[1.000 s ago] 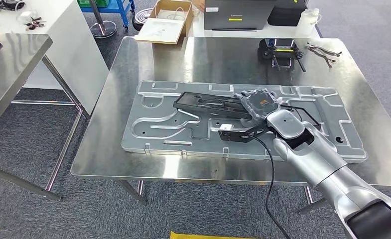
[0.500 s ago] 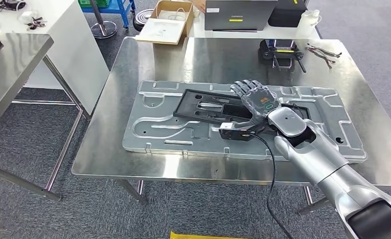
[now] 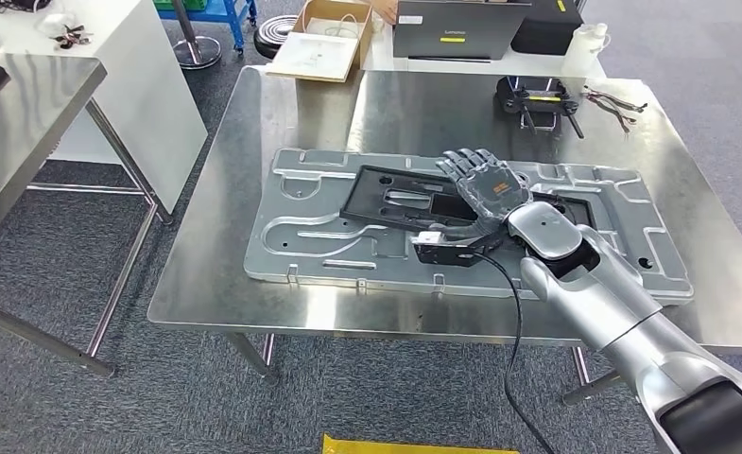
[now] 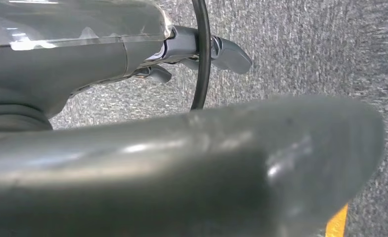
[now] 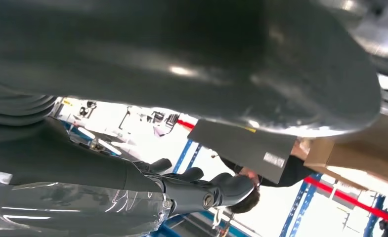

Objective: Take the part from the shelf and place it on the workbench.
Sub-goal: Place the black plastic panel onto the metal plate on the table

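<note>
A black flat part (image 3: 406, 198) is seen lying on a large silver pressed-metal panel (image 3: 301, 248), which itself rests on the steel bench (image 3: 253, 132). The part is taken to be the task's thing, and it is already on the bench rather than on any shelf; the carrying step is therefore judged to be done, with placement essentially complete.

The right hand (image 3: 485, 183) is held above the near right end of the part, its fingers spread and extended, and nothing is seen gripped in it. Whether the fingertips touch the part cannot be told from the head view. In the right wrist view the fingers (image 5: 201, 190) are likewise seen straightened, with no object between them and the thumb. The hand is thus judged released.

The left hand (image 4: 182, 49) is seen in its own wrist view hanging over grey carpet, with nothing held; whether its fingers are spread or curled cannot be told there.

What is left, as far as can be judged, is only the drawing back of the right arm from the bench, and perhaps a check that the part lies flat and settled on the panel. A black controller-like device (image 3: 535, 98) and some loose cables (image 3: 614, 99) are seen at the far side of the bench, well apart from the part
</note>
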Controlling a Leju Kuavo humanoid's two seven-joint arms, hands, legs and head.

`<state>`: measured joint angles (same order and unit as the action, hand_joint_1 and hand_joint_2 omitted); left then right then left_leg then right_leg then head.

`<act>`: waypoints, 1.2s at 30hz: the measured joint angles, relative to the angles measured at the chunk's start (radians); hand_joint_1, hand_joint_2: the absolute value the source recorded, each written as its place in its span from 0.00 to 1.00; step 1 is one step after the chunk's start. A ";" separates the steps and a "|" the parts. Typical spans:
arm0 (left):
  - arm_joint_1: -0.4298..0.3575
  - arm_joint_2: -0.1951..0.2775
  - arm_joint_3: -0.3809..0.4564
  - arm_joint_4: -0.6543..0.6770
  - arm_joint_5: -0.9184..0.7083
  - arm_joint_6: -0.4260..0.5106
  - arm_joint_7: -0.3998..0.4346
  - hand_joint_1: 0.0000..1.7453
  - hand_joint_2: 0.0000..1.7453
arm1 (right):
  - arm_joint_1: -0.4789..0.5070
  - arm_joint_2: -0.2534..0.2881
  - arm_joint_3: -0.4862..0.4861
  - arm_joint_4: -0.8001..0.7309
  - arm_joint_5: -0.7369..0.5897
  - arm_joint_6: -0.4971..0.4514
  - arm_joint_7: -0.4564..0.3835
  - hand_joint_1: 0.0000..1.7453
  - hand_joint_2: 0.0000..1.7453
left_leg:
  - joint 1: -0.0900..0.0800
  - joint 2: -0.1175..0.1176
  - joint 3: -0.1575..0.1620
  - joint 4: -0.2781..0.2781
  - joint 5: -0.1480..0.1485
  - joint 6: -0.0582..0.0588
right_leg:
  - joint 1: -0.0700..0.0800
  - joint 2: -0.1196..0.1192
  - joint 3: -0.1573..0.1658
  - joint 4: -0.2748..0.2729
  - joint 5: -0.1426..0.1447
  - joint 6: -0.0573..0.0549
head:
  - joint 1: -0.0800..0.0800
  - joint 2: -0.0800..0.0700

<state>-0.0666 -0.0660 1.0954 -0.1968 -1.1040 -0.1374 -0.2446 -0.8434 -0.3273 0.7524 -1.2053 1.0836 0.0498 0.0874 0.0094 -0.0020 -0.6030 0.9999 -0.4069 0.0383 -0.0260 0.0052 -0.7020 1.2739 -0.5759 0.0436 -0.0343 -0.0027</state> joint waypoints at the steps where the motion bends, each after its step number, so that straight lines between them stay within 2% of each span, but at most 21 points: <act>1: 0.000 -0.001 0.000 0.000 -0.002 0.002 0.001 0.00 0.00 | 0.009 -0.006 -0.001 -0.005 0.001 -0.005 0.000 0.00 0.00 | 0.001 -0.001 -0.005 0.005 0.001 -0.002 | -0.002 -0.001 0.028 -0.038 0.023 0.002 | 0.000 0.000; 4: 0.003 -0.005 0.000 0.000 -0.009 0.013 0.002 0.00 0.00 | 0.043 -0.042 -0.016 -0.041 -0.001 -0.026 -0.001 0.00 0.00 | 0.001 -0.005 -0.022 0.022 0.003 -0.013 | -0.003 -0.002 0.133 -0.210 0.080 -0.002 | 0.000 0.000; 5: 0.004 -0.006 0.000 0.000 -0.010 0.016 0.002 0.00 0.00 | 0.055 -0.056 -0.023 -0.055 -0.002 -0.031 -0.002 0.00 0.00 | 0.000 -0.007 -0.025 0.026 0.005 -0.020 | 0.000 -0.001 0.145 -0.235 0.083 -0.009 | 0.000 0.000; 8: 0.008 -0.009 0.000 0.000 -0.015 0.019 0.002 0.00 0.00 | 0.083 -0.083 -0.037 -0.084 -0.006 -0.036 -0.002 0.00 0.00 | 0.000 -0.009 -0.033 0.029 0.013 -0.040 | 0.003 0.000 0.133 -0.240 0.093 -0.033 | 0.000 0.000; 10: 0.009 -0.012 0.000 0.000 -0.017 0.023 0.002 0.00 0.00 | 0.099 -0.096 -0.042 -0.101 -0.008 -0.039 -0.003 0.00 0.00 | 0.003 -0.006 -0.052 0.067 -0.030 -0.050 | 0.001 -0.001 0.119 -0.243 0.108 -0.052 | 0.000 0.000; 13: 0.009 -0.015 0.000 0.000 -0.018 0.030 0.002 0.00 0.00 | 0.129 -0.119 -0.052 -0.122 -0.011 -0.046 -0.004 0.00 0.00 | 0.005 -0.004 -0.100 0.241 -0.162 -0.057 | 0.005 -0.006 0.092 -0.243 0.130 -0.065 | 0.000 0.000; 14: 0.009 -0.015 0.000 0.000 -0.019 0.031 0.002 0.00 0.00 | 0.139 -0.126 -0.056 -0.128 -0.011 -0.047 -0.005 0.00 0.00 | 0.005 -0.004 -0.106 0.290 -0.182 -0.058 | 0.007 -0.007 0.081 -0.242 0.138 -0.065 | 0.000 0.000; 15: 0.009 -0.017 0.000 0.000 -0.020 0.032 0.002 0.00 0.00 | 0.148 -0.132 -0.060 -0.133 -0.012 -0.047 -0.008 0.00 0.00 | 0.005 -0.004 -0.097 0.310 -0.182 -0.057 | 0.009 -0.007 0.069 -0.241 0.147 -0.065 | 0.000 0.000; 16: 0.009 -0.018 0.000 0.000 -0.021 0.032 0.002 0.00 0.00 | 0.154 -0.136 -0.063 -0.137 -0.011 -0.047 -0.011 0.00 0.00 | 0.004 -0.004 -0.071 0.290 -0.163 -0.054 | 0.010 -0.007 0.058 -0.241 0.155 -0.064 | 0.000 0.000; 18: 0.006 -0.019 0.000 0.000 -0.022 0.032 0.002 0.00 0.00 | 0.156 -0.141 -0.071 -0.143 -0.011 -0.043 -0.019 0.00 0.00 | 0.001 -0.004 0.024 0.165 -0.122 -0.040 | 0.014 -0.007 0.040 -0.239 0.172 -0.061 | 0.000 0.000; 19: 0.004 -0.020 0.000 0.000 -0.023 0.032 0.001 0.00 0.00 | 0.151 -0.142 -0.074 -0.144 -0.011 -0.037 -0.023 0.00 0.00 | -0.002 -0.003 0.071 0.095 -0.116 -0.034 | 0.015 -0.006 0.034 -0.239 0.180 -0.057 | 0.000 0.000; 21: 0.000 -0.021 0.000 0.000 -0.021 0.032 -0.001 0.00 0.00 | 0.131 -0.141 -0.078 -0.142 -0.011 -0.018 -0.031 0.00 0.00 | -0.009 -0.004 0.114 0.017 -0.119 -0.027 | 0.012 -0.006 0.030 -0.242 0.196 -0.045 | 0.000 0.000; 24: -0.003 -0.023 0.000 0.000 -0.020 0.030 -0.003 0.00 0.00 | 0.093 -0.138 -0.078 -0.137 -0.014 0.009 -0.039 0.00 0.00 | -0.010 -0.002 0.106 -0.005 -0.088 -0.012 | 0.008 -0.005 0.024 -0.247 0.207 -0.024 | 0.000 0.000; 26: -0.005 -0.025 0.000 0.000 -0.021 0.029 -0.004 0.00 0.00 | 0.073 -0.137 -0.078 -0.133 -0.019 0.020 -0.040 0.00 0.00 | -0.006 0.001 0.088 -0.020 -0.055 0.003 | 0.008 -0.005 0.002 -0.194 0.140 -0.018 | 0.000 0.000; 28: -0.005 -0.027 0.000 0.000 -0.024 0.030 -0.004 0.00 0.00 | 0.062 -0.137 -0.078 -0.131 -0.026 0.024 -0.039 0.00 0.00 | -0.007 0.003 0.058 -0.020 -0.030 0.008 | 0.007 -0.005 -0.031 -0.073 0.041 -0.014 | 0.000 0.000; 29: -0.004 -0.027 0.000 0.000 -0.026 0.030 -0.004 0.00 0.00 | 0.060 -0.137 -0.078 -0.130 -0.029 0.025 -0.039 0.00 0.00 | -0.008 0.003 0.042 -0.019 -0.019 0.008 | 0.006 -0.005 -0.040 -0.014 0.016 -0.011 | 0.000 0.000; 30: -0.004 -0.027 0.000 0.000 -0.026 0.030 -0.004 0.00 0.00 | 0.061 -0.137 -0.077 -0.129 -0.031 0.026 -0.039 0.00 0.00 | -0.008 0.003 0.025 -0.016 -0.009 0.007 | 0.005 -0.005 -0.038 0.021 0.017 -0.009 | 0.000 0.000; 31: -0.004 -0.028 0.000 0.000 -0.026 0.030 -0.004 0.00 0.00 | 0.061 -0.138 -0.077 -0.128 -0.032 0.027 -0.039 0.00 0.00 | -0.008 0.003 0.009 -0.012 0.001 0.005 | 0.004 -0.005 -0.020 0.024 0.036 -0.008 | 0.000 0.000; 33: -0.004 -0.030 0.000 0.000 -0.027 0.030 -0.004 0.00 0.00 | 0.058 -0.140 -0.077 -0.127 -0.032 0.027 -0.039 0.00 0.00 | -0.007 0.003 -0.021 0.000 0.016 -0.001 | 0.003 -0.005 0.066 -0.065 0.082 -0.010 | 0.000 0.000; 35: -0.004 -0.032 0.000 0.000 -0.027 0.031 -0.004 0.00 0.00 | 0.052 -0.141 -0.078 -0.127 -0.032 0.027 -0.039 0.00 0.00 | -0.010 0.002 -0.041 0.013 0.027 -0.011 | 0.007 -0.005 0.164 -0.201 0.073 -0.018 | 0.000 0.000; 36: -0.004 -0.033 0.000 0.000 -0.027 0.031 -0.004 0.00 0.00 | 0.050 -0.142 -0.079 -0.127 -0.033 0.026 -0.039 0.00 0.00 | -0.011 0.002 -0.046 0.017 0.034 -0.016 | 0.010 -0.005 0.191 -0.243 0.060 -0.023 | 0.000 0.000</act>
<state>-0.0708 -0.0993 1.0952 -0.1965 -1.1309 -0.1061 -0.2483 -0.7938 -0.4688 0.6733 -1.3328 1.0506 0.0760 0.0488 -0.0014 -0.0001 -0.6493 1.0166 -0.3734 0.0219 -0.0159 0.0001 -0.5109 1.0305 -0.5158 0.0202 -0.0348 -0.0027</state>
